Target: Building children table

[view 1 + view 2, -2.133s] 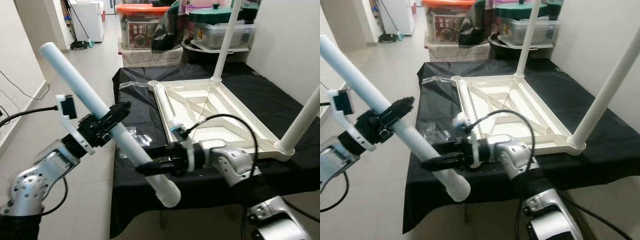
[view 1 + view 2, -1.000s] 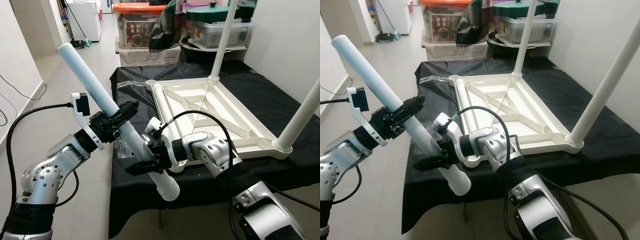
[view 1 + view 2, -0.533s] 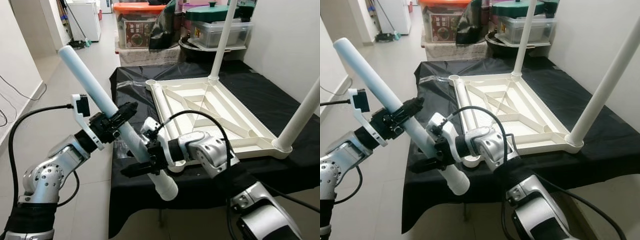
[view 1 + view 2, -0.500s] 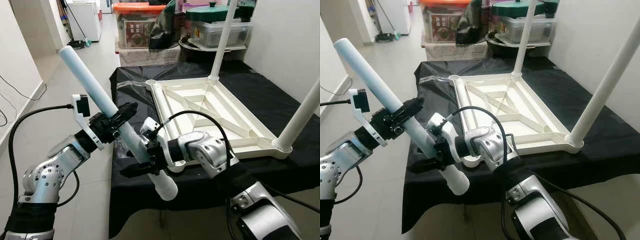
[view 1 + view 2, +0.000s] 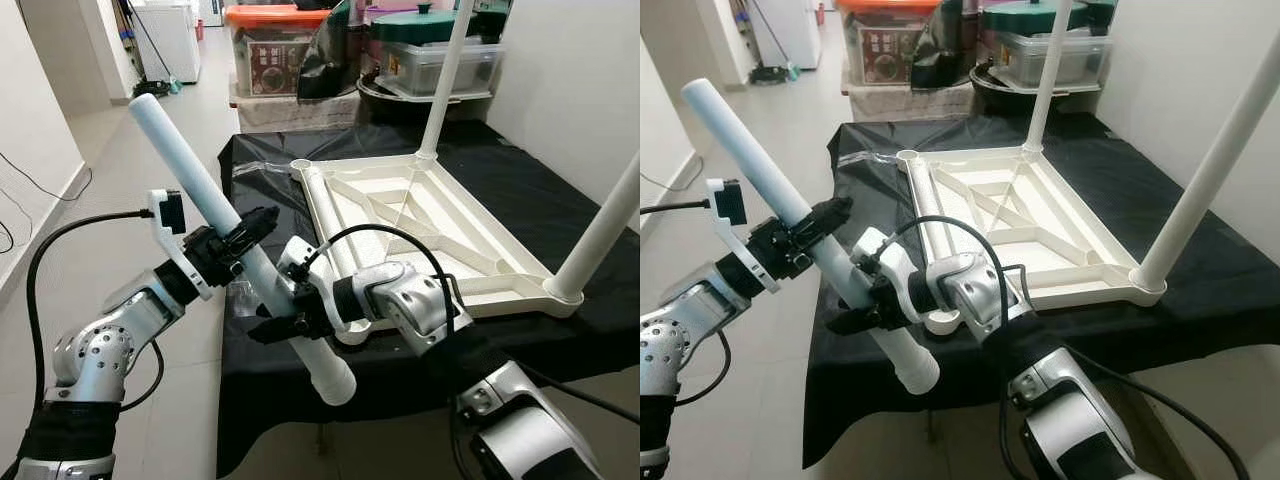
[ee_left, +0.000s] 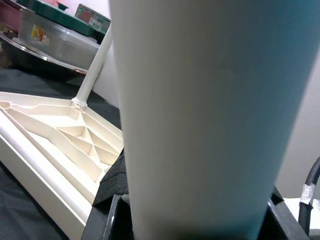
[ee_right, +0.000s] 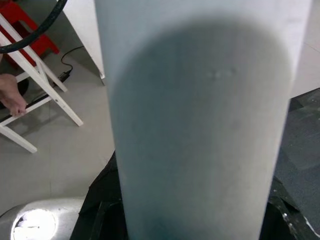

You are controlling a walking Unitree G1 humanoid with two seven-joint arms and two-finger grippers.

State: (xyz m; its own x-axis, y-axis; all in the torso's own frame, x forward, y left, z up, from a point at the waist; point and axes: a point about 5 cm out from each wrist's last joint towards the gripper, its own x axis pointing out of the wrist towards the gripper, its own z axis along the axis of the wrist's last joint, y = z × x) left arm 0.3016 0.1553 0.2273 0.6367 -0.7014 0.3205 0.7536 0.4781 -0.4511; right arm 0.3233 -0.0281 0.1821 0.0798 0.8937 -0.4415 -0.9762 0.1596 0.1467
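Beside the black-draped counter (image 5: 520, 190) and open tiled floor (image 5: 180, 130), left pincer (image 5: 245, 232) and right pincer (image 5: 275, 325) clamp the table leg (image 5: 235, 240) off its near edge.

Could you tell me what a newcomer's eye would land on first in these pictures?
First, the long white table leg, held slantwise in the air off the near left corner of the table, with the left gripper and the right gripper both shut on it. Behind it, the upturned cream tabletop lies on the black cloth, two legs already standing upright.
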